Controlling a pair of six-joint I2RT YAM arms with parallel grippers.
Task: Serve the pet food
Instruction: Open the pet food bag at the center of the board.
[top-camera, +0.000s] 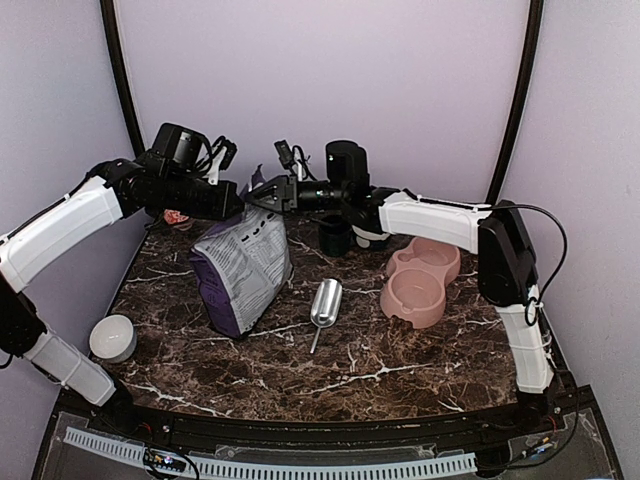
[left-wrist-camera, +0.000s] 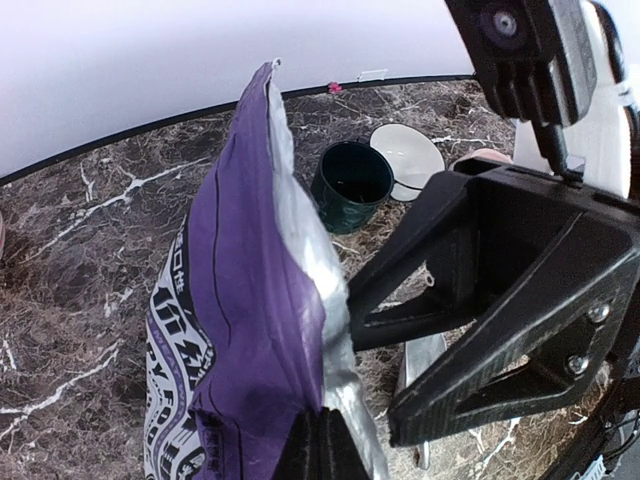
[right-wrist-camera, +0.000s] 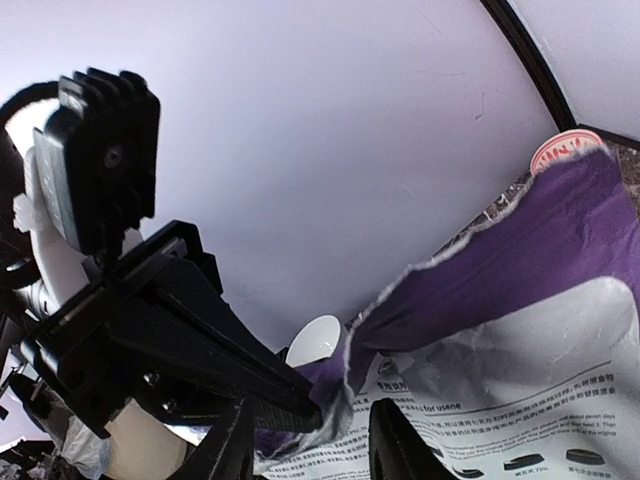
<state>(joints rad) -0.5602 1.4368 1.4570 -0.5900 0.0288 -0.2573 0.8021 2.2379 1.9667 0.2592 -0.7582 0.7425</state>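
Observation:
A purple-and-grey printed bag (top-camera: 245, 265) stands tilted on the marble table (top-camera: 400, 350), its torn top pulled up between both arms. My left gripper (top-camera: 237, 203) is shut on the bag's top edge (left-wrist-camera: 300, 330), pinching it at the bottom of the left wrist view (left-wrist-camera: 325, 447). My right gripper (top-camera: 260, 195) is open, its two fingers standing apart on either side of the bag's torn edge (right-wrist-camera: 315, 445) without clamping it. The pet food is hidden; no kibble shows. A pink double bowl (top-camera: 425, 278) sits to the right, and a metal scoop (top-camera: 325, 303) lies between it and the bag.
A dark cup (top-camera: 335, 236) and a white bowl (left-wrist-camera: 408, 160) stand behind the bag. Near the left front edge sits a small white bowl (top-camera: 112, 337). A red-and-white cup (right-wrist-camera: 560, 150) is at the back left. Flat walls close in the table.

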